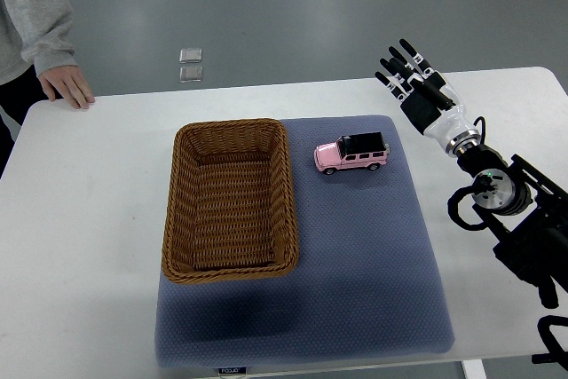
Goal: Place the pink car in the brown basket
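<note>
Reaching for the pink car (351, 153) has not begun: the right robot hand (417, 82) hovers in the upper right of the frame with fingers spread and nothing in them, well apart from the toy. The car sits on its wheels on the blue mat (373, 264), just right of the brown basket (230, 200), near its upper right corner. Being wheeled, it would likely roll away if the fingers nudge it before closing, and a grip on the smooth roof could slip. Carrying it low risks catching the basket's woven rim. A person's hand (68, 87) rests on the surface (89, 237) at the upper left, clear of the work.
</note>
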### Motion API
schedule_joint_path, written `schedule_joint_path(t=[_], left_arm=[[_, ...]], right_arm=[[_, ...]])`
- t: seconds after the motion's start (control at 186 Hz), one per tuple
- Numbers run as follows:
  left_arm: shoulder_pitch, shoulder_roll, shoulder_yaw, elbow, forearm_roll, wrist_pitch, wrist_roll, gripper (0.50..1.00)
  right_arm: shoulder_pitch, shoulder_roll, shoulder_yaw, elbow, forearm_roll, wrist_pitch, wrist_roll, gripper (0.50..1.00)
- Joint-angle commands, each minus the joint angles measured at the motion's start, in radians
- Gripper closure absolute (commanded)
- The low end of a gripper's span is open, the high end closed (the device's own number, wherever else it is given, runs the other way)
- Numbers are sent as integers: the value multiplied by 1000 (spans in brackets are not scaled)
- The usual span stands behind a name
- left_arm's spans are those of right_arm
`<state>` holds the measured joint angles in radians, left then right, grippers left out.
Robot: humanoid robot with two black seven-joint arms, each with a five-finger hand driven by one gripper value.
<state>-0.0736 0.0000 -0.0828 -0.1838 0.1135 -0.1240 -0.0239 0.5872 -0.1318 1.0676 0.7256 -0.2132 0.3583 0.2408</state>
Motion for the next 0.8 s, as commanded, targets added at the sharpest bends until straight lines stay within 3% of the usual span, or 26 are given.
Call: schedule_joint_path(t=[0.0, 0.28, 0.474, 0.646, 0.797], left_arm=[[0, 0, 0, 0, 0, 0, 1, 500], [0, 0, 2, 0, 0, 0, 1, 500], [0, 0, 0, 1, 0, 0, -1, 500], [0, 0, 0, 3, 0, 0, -1, 500], [0, 0, 0, -5, 0, 0, -1, 500]], right_arm=[[0, 0, 0, 0, 0, -1, 0, 587], [8, -18, -18, 0, -43, 2, -2, 587], [79, -98, -147, 9, -354, 28, -11, 587], [244, -239, -396, 89, -698, 40, -38, 587], [520, -310, -759, 114, -802, 56, -77, 587]])
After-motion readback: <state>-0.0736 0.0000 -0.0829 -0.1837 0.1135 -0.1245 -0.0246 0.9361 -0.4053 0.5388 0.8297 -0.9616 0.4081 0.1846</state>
